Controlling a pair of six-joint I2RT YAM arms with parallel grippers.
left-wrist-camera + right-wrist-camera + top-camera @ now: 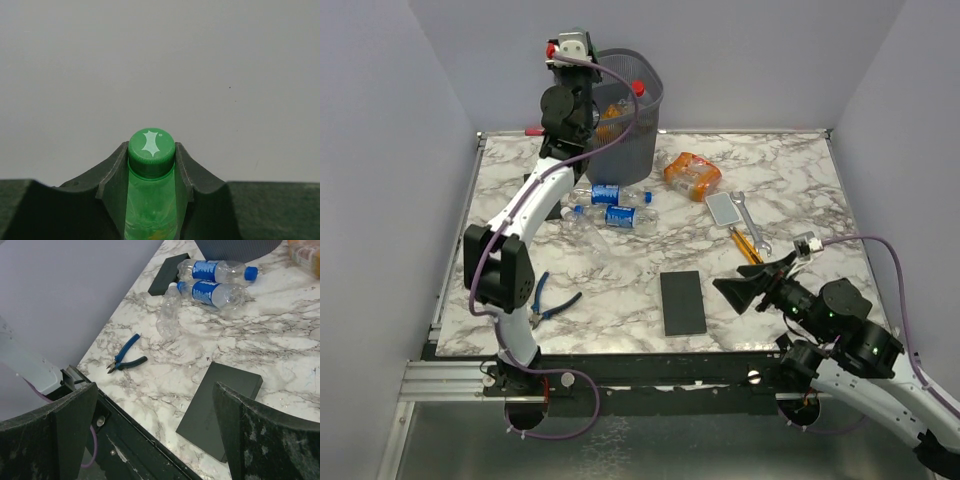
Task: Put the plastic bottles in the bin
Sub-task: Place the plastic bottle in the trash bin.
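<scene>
Green bottle cap (151, 156) bears a white emblem (151, 142), seemingly wordless.

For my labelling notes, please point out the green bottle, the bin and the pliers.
green bottle (151, 200), left wrist view, on its body
bin (642, 132), top external view, on its mesh wall
pliers (126, 347), right wrist view, on a blue handle

Lighting is bright, even and diffuse from overhead: the marble worktop (620, 300) carries only soft shadows beside the black slab (682, 302) and the bin (645, 130). The left wrist view renders the green bottle (151, 195) sharp against a flat grey wall (160, 65); the right wrist view shows the fingers (270, 440) of the right tool (156, 390) dark, low in detail.
</scene>
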